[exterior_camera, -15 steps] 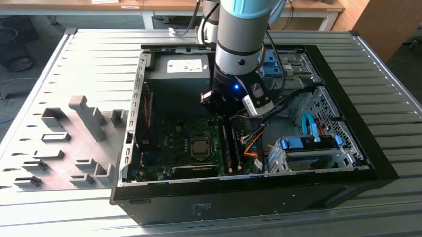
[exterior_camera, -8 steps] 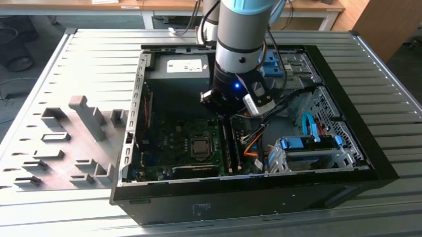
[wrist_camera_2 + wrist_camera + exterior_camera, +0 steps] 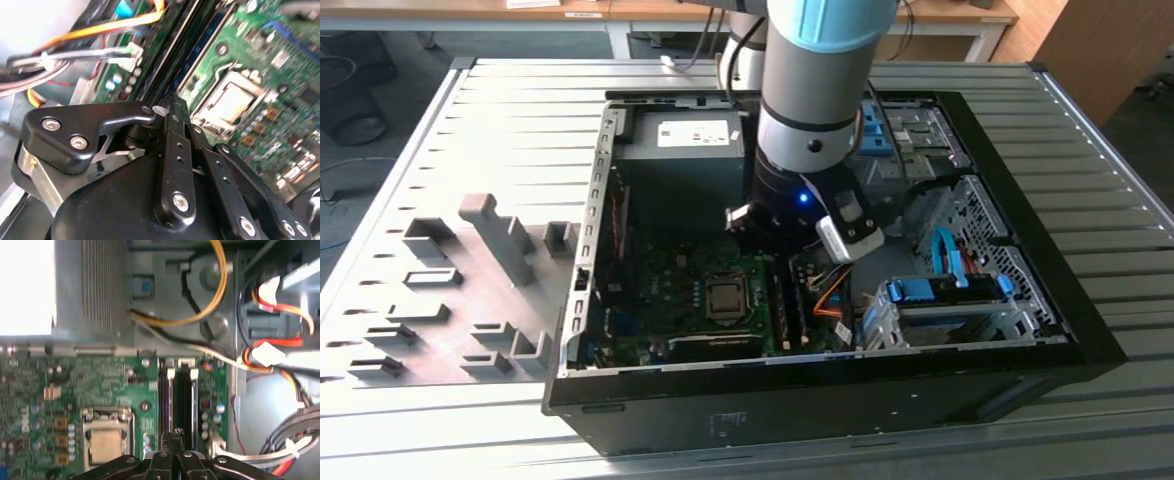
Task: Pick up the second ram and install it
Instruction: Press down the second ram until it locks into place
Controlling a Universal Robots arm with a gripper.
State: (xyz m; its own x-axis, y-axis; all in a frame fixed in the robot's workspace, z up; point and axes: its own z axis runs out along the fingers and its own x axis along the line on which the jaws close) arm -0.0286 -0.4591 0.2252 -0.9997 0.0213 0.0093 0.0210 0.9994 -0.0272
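Note:
Inside the open computer case (image 3: 1061,300), two long dark memory sticks stand side by side in the slots beside the processor socket (image 3: 105,440). The second ram (image 3: 170,400) (image 3: 182,45) (image 3: 787,300) runs straight out from under my fingertips, and its twin (image 3: 187,400) lies next to it. My gripper (image 3: 172,432) (image 3: 170,102) hangs low over the motherboard (image 3: 680,300). It is shut, fingers pressed together, with nothing showing between them. I cannot tell whether the tips touch the stick.
Orange and white cables (image 3: 280,307) lie loose beside the slots. A grey power supply (image 3: 680,140) fills the case's far end. A blue-handled drive cage (image 3: 947,295) sits at the exterior view's right. Grey fixture blocks (image 3: 494,240) stand on the slatted table at its left.

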